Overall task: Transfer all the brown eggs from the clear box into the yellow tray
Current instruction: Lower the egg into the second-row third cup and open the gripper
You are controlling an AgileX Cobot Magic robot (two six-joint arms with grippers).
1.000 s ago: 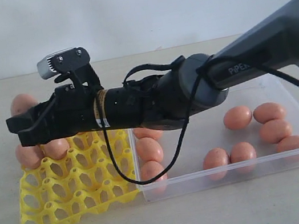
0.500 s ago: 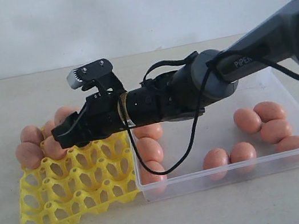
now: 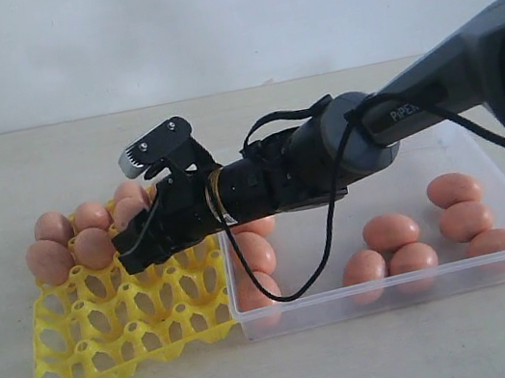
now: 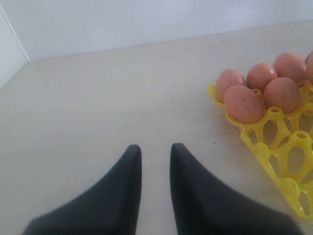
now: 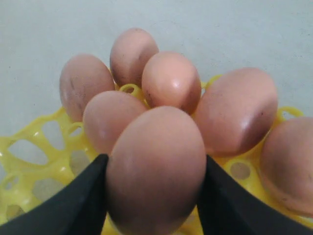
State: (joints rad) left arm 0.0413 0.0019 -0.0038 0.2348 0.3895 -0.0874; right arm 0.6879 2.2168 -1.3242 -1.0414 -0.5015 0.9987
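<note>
Right wrist view: right gripper (image 5: 154, 164) clamps one egg (image 5: 155, 142) between its fingers, just beside six eggs seated at the far-left corner of the tray (image 3: 96, 354). About nine lie in the box (image 3: 397, 289), at its left end and near-right corner, so I judge it under half done. Held egg is smooth, pinkish-tan, faintly speckled; left gripper (image 4: 155, 152) is empty, fingers narrow, over the table (image 4: 98, 88).

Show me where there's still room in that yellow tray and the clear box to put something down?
The yellow tray's near rows of cups, in front of its eggs, are empty. Its far rows are crowded, and the right claw holds another egg there. The clear box is bare at its far right corner; eggs line its near wall.
</note>
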